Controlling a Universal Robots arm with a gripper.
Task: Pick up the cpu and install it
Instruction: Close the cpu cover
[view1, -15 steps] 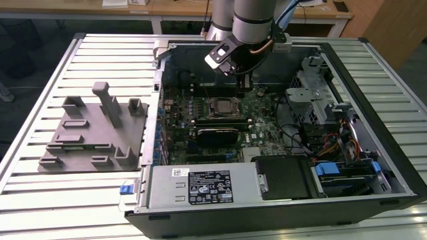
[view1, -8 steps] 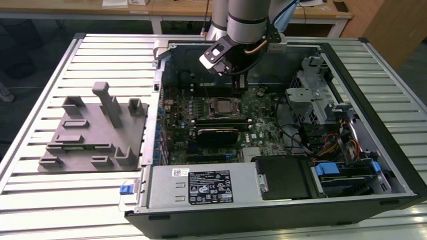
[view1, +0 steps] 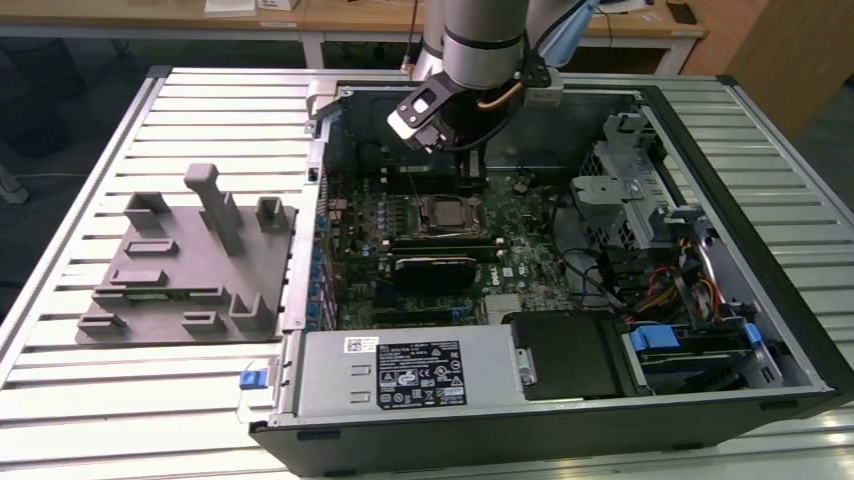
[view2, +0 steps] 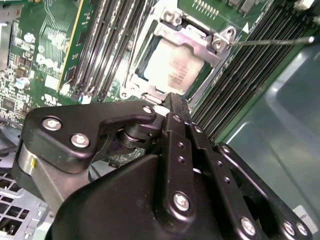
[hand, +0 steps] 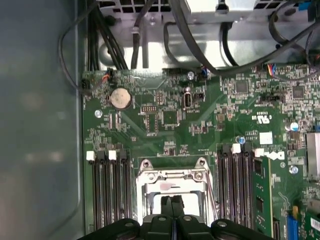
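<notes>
Hovering low inside the open computer case (view1: 534, 440) with the gripper (view2: 175, 100) pinched fully together, carrying nothing. Spotting the cpu (view2: 172, 67) in the second wrist view: lying flat in the socket (hand: 172, 175), silver top up, ringed by the metal frame (view2: 192, 37). Sitting straight ahead of the fingertips and a little below, near but not touching. Square, so no long axis to line up with. Flanked both sides by memory slots (hand: 107, 190). Looks seated already, judging from here.

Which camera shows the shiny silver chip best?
The second wrist view: the cpu lies bright in its socket frame. In the first wrist view the claw partly hides it; the exterior view shows it tiny.
</notes>
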